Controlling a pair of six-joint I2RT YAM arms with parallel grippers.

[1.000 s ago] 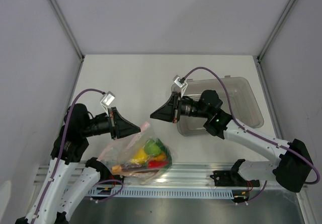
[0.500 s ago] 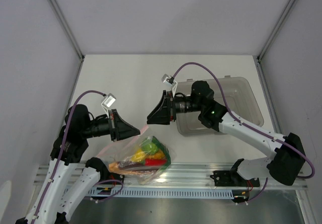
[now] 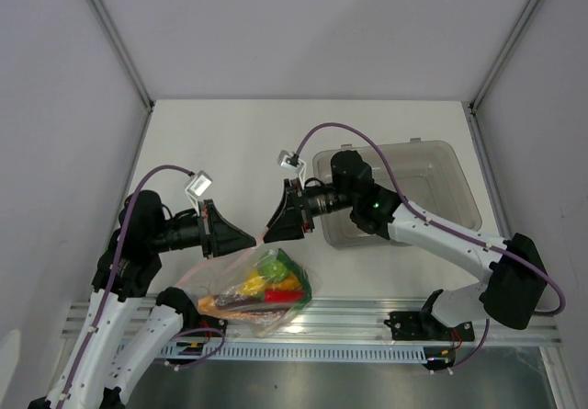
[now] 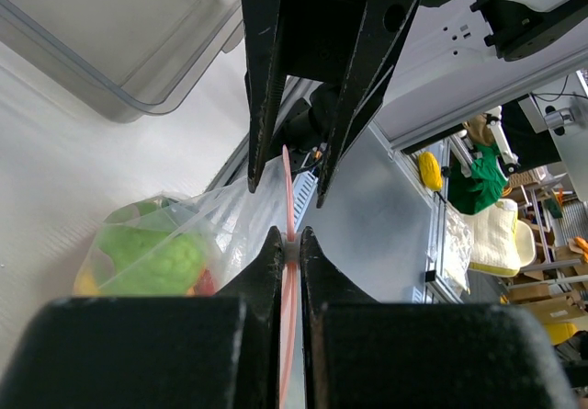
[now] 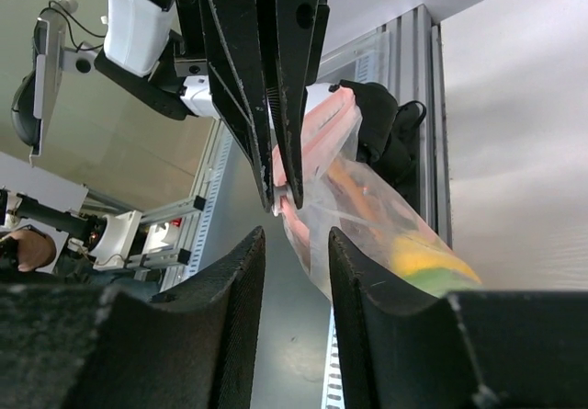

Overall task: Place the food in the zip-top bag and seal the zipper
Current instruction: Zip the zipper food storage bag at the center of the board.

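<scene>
- We had the left hand [image 4: 290, 236] pressed together on the zipper [image 4: 287, 184], pinching the pink strip at one end, left of centre in the overhead view.
- The right hand [image 5: 294, 234] was spread. Its fingers stood either side of the strip just beyond that pinch, not closed on it.
- The zip-top bag [image 3: 220, 280] sagged below the strip into the lower centre of the overhead view, near the front edge of the counter [image 3: 230, 152]. Whether it rested there we could not tell.
- The food [image 3: 273, 273] sat inside it, green, yellow and red pieces bunched low.
- The grey bin [image 3: 432, 179] lay at centre right, well apart.
- We judged the film thin, crinkly and slippery, and the load light but enough to drag the mouth down.
- The strip looked the one firm part, so the hold belonged there, flat across it, close beside the pinched end.
</scene>
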